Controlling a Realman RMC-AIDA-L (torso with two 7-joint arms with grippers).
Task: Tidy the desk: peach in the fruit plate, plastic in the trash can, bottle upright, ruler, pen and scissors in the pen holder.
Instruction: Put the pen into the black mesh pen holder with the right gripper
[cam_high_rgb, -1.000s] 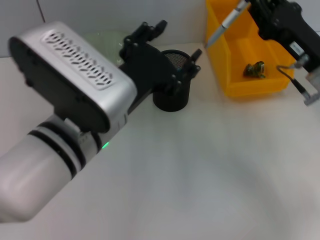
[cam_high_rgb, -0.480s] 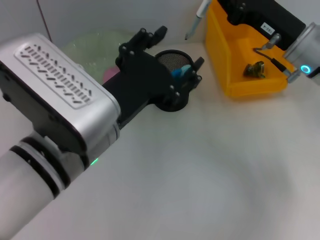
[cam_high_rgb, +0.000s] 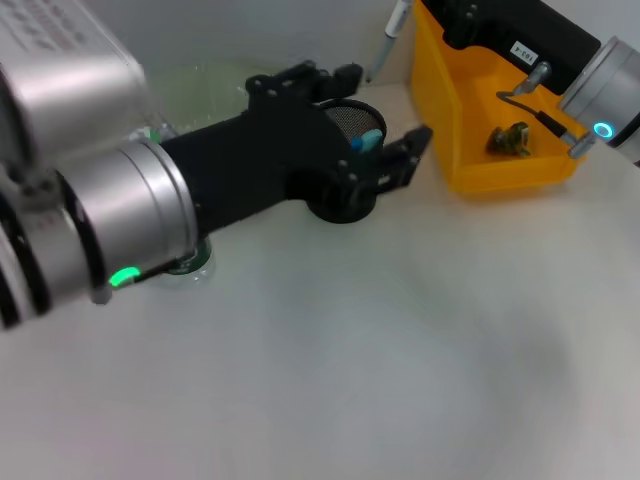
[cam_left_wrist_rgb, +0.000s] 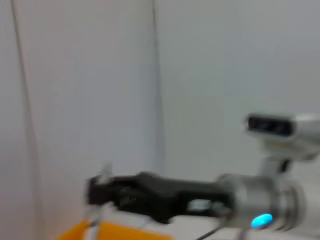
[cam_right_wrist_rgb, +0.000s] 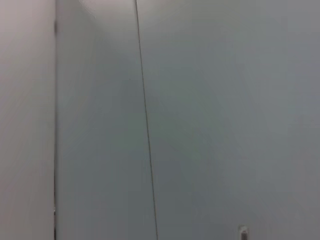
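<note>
The black mesh pen holder (cam_high_rgb: 345, 200) stands mid-table with a blue-handled item (cam_high_rgb: 368, 140) sticking out of it. My left gripper (cam_high_rgb: 380, 108) is open, its black fingers (cam_high_rgb: 415, 145) spread on either side of the holder's rim. My right gripper (cam_high_rgb: 445, 12) is at the top, shut on a grey pen (cam_high_rgb: 395, 30) that hangs tip-down behind the holder. It also shows in the left wrist view (cam_left_wrist_rgb: 145, 192). The yellow trash can (cam_high_rgb: 470, 175) holds a crumpled piece of plastic (cam_high_rgb: 510, 138). The green fruit plate (cam_high_rgb: 205, 85) lies behind my left arm. The peach is hidden.
A clear bottle base (cam_high_rgb: 192, 262) shows under my left forearm, mostly hidden. The near half of the white table (cam_high_rgb: 380, 360) is bare. The right wrist view shows only the wall.
My left arm has swung its forearm to the left, and its gripper has shifted a little right over the holder. The blue-handled item now shows in the holder. My right gripper carried the pen leftward.
</note>
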